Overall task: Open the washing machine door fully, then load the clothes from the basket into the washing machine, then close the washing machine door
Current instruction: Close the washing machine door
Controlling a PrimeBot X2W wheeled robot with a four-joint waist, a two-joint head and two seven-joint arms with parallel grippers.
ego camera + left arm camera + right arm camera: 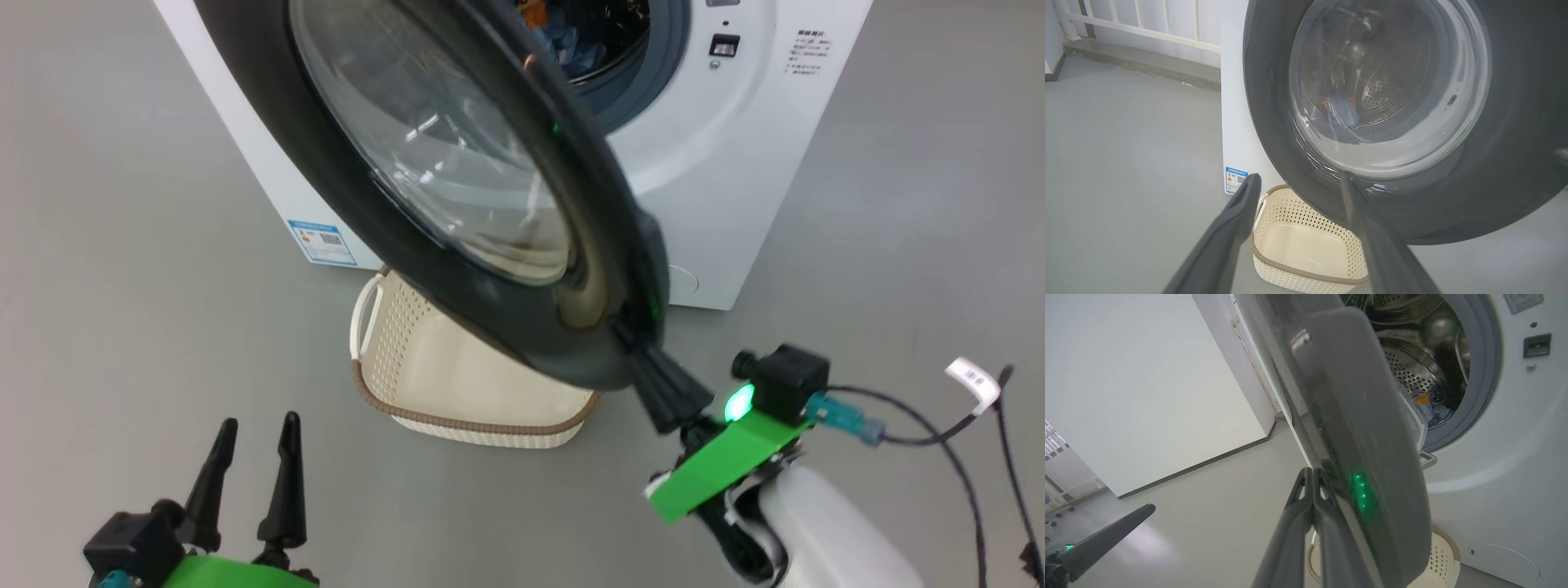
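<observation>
Grey floor (98, 245) spreads around the machine. As I read it, loading is done and the closing step is in hand. The washing machine door (441, 163) stands half swung, the clothes (1435, 412) lie in the drum (1412, 375), and the basket (490, 426) beneath the door sits empty. My right pincer (645, 367), fingers pressed together, touches the door's lower outer rim. The left pincer (260, 425) hangs with fingers apart, well away from the door. Next I'd need a steady push along the door's arc until the washing machine (735, 163) latches. The left wrist view gives me the basket's bare bottom, while the right wrist view gives the gap to the gasket (1486, 375).
</observation>
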